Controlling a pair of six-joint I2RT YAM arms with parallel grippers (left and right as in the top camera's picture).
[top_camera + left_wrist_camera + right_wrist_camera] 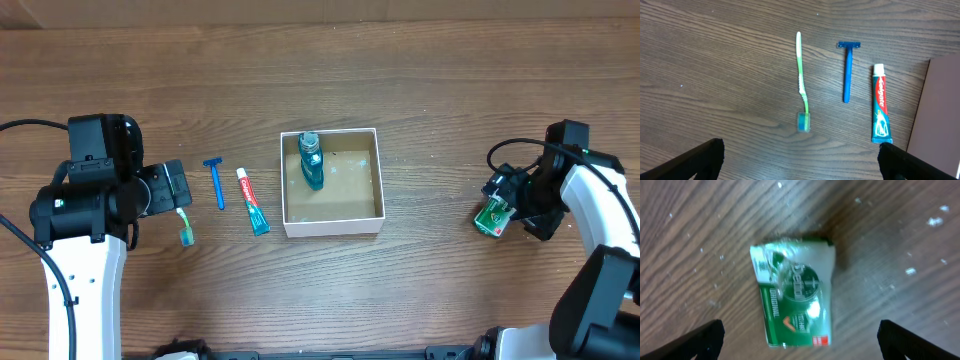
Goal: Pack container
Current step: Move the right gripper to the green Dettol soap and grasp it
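Observation:
The container (378,170), a square white-walled box with a brown floor, sits mid-table with a teal bottle (311,160) standing inside at its left. Left of it lie a toothpaste tube (253,200), a blue razor (217,182) and a green toothbrush (184,226); all three also show in the left wrist view: the toothpaste tube (881,111), the razor (847,70) and the toothbrush (801,85). My left gripper (800,162) is open and empty, high above the table. My right gripper (800,340) is open above a green wrapped packet (795,297), which also shows overhead (492,217).
The container's white wall (940,110) fills the right edge of the left wrist view. Black cables trail beside both arms. The wooden table surface shows white specks near the packet.

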